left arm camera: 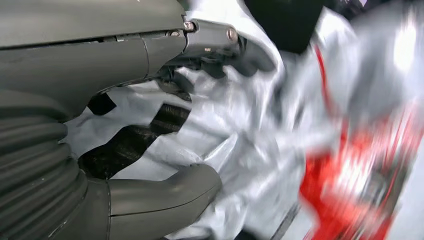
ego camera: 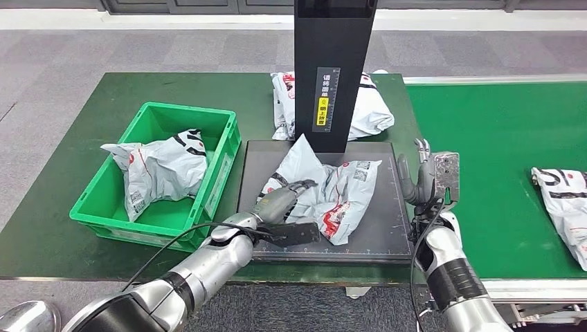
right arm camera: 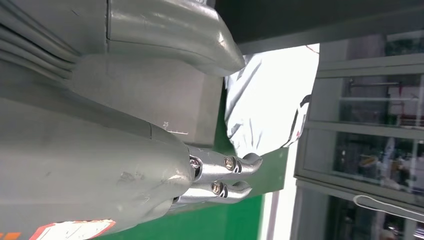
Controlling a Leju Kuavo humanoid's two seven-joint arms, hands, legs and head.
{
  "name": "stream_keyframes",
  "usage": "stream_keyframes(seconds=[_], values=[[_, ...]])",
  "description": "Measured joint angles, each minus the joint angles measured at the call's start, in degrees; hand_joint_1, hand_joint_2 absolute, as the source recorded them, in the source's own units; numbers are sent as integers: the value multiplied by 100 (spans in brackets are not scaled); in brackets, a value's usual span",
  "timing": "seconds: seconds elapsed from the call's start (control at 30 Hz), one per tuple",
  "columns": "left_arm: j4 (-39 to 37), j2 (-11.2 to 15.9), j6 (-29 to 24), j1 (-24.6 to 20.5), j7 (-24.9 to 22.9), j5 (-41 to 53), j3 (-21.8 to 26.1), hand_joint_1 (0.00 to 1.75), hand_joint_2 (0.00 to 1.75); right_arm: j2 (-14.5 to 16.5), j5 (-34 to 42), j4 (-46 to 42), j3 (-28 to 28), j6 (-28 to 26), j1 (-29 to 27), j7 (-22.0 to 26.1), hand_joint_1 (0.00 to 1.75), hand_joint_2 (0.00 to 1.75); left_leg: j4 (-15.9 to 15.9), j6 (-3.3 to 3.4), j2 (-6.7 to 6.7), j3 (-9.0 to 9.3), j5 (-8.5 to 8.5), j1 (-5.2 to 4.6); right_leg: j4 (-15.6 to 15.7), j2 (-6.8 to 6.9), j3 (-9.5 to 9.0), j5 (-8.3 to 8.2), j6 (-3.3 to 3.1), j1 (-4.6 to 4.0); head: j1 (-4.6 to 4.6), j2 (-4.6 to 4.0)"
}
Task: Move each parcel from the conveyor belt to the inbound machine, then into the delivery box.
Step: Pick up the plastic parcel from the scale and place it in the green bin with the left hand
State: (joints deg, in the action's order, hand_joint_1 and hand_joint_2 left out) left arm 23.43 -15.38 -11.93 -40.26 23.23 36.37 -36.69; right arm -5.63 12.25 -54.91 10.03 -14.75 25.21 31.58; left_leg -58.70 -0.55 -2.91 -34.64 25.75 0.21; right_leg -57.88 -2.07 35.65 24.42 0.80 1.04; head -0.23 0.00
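Four grey-white plastic mailer parcels with red and black print show in the head view. One crumpled parcel (ego camera: pixel 325 190) lies on the dark flat platform of the inbound machine (ego camera: pixel 387 228), at the centre of the frame, just below the machine's tall black upright column (ego camera: pixel 335 69) with its white and yellow labels. The robot's left hand (ego camera: pixel 287 204) comes in from the lower left and is clamped on this parcel at its left edge, thumb under the film and darker fingers curled over the top; in the left wrist view the same grey film (left arm camera: pixel 240 150) bunches between the thick thumb (left arm camera: pixel 165 192) and the fingers, with a blurred red print at the right of the frame. A second parcel (ego camera: pixel 163 169) lies inside the one green plastic delivery box (ego camera: pixel 90 207), at the left of the frame, its upper left corner poking over the rim. A third parcel (ego camera: pixel 363 111) lies on the green tabletop (ego camera: pixel 55 138) behind the column, in the upper middle. The fourth parcel (ego camera: pixel 564 200) lies on the green conveyor belt (ego camera: pixel 498 138) at the right edge of the frame, partly cut off. The right hand (ego camera: pixel 422 176) hovers upright just beside the platform's right edge, between platform and belt, fingers apart and pointing up, holding nothing; the right wrist view shows its silver fingertips (right arm camera: pixel 240 175) free in the air, with a pale parcel (right arm camera: pixel 270 105) beyond them on the green surface.
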Motion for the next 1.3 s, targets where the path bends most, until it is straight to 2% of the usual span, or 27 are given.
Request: stream_keyframes(seconds=[0.17,0.37,0.57,0.7,0.87,0.97,1.07,1.17,1.23,1.3], values=[[-144,-25,0,-15,-185,386,-456,175,175,-1,56,214,-57,28,88,-16,0,0,0,0,-1,1,0,0,0,0,-2,0,0,0,-1,0],[-220,-27,-258,-26,-139,417,-632,175,175,1,-19,386,-63,55,108,-90,0,0,0,0,-1,1,0,0,0,1,-3,0,0,0,0,-2],[-172,-8,-1385,-44,237,-4,-398,175,175,17,-345,516,-63,261,110,-209,0,0,0,0,0,0,-1,1,0,1,-2,0,0,-1,0,-1],[99,118,-2179,-197,519,-239,139,175,175,71,-294,575,-63,507,115,-293,0,0,1,-1,0,0,-2,3,-1,1,-2,-1,-1,-2,-1,-1],[456,292,-2552,-382,611,-140,710,175,175,107,-195,594,-63,706,113,-314,0,0,1,0,-3,0,-5,3,-2,2,-3,-1,-1,-2,0,0],[820,398,-2765,-368,511,864,1271,175,175,111,-175,579,-63,798,94,-341,0,0,1,0,-2,-1,-5,2,-2,-1,-3,-1,-1,-2,-1,0],[1302,542,-2807,-342,611,2025,2186,175,175,112,-191,455,-63,881,-11,-439,0,0,1,0,5,-1,-4,2,-2,-5,0,-1,-1,-2,-1,0],[1723,673,-2817,-300,687,2768,3136,175,175,115,-165,319,-65,1015,-117,-561,0,0,4,0,12,0,-4,3,-2,-7,4,-1,-2,-2,-1,-2],[1930,750,-2817,-281,400,3290,3638,175,175,116,-125,277,-66,1115,-135,-617,0,0,5,-1,11,0,-4,4,-2,-8,5,-1,-2,-4,-1,-1],[1908,885,-2816,-334,-187,3764,3995,175,175,117,-100,253,-67,1185,-134,-656,0,0,6,-3,10,1,-6,6,-2,-8,4,-1,-3,-5,-1,-1]])
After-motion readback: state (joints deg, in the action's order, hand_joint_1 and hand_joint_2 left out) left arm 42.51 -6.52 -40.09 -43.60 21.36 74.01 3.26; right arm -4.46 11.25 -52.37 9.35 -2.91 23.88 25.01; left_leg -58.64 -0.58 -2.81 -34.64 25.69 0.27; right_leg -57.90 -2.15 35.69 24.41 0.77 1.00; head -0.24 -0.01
